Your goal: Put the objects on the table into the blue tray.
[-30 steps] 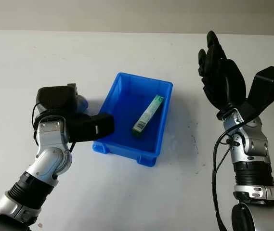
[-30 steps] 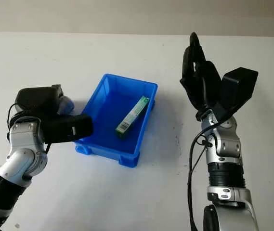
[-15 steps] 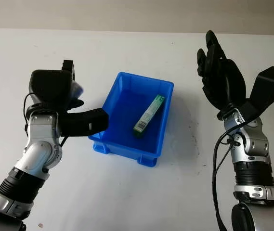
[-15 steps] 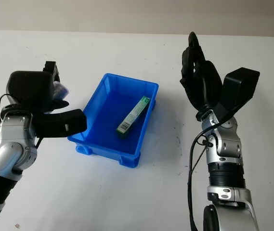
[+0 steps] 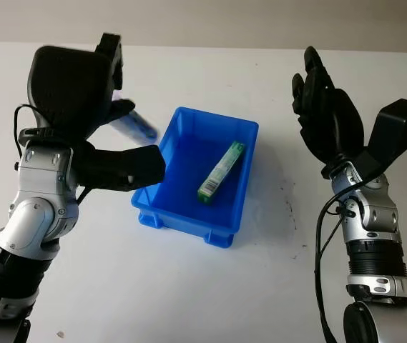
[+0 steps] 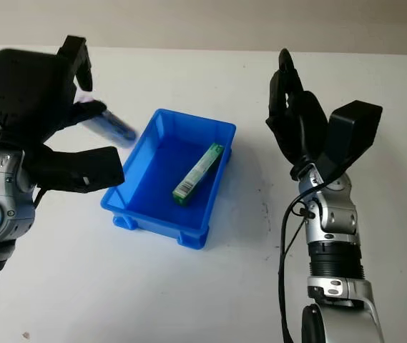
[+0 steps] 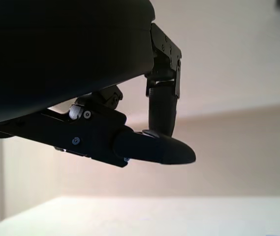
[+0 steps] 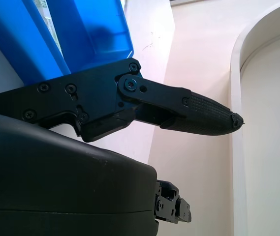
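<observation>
Left robot hand [image 5: 96,93] raised above the white desk [image 5: 189,286] toward its left edge, fingers curled round a slim blue tube-shaped object [image 5: 137,126] that juts out toward the tray. Object clear of the desk, just short of the near-left wall of the blue rectangular plastic tray [image 5: 182,213], not yet over the cavity. Tray sitting mid-desk, already holding a green and white rectangular carton [image 5: 220,170] lying flat along its right side. Right robot hand [image 5: 325,114] held up over the right part of the desk, well apart from the tray, open and holding nothing. By the look of things: one item delivered, a second in transit, carry and release over the tray left to do.
</observation>
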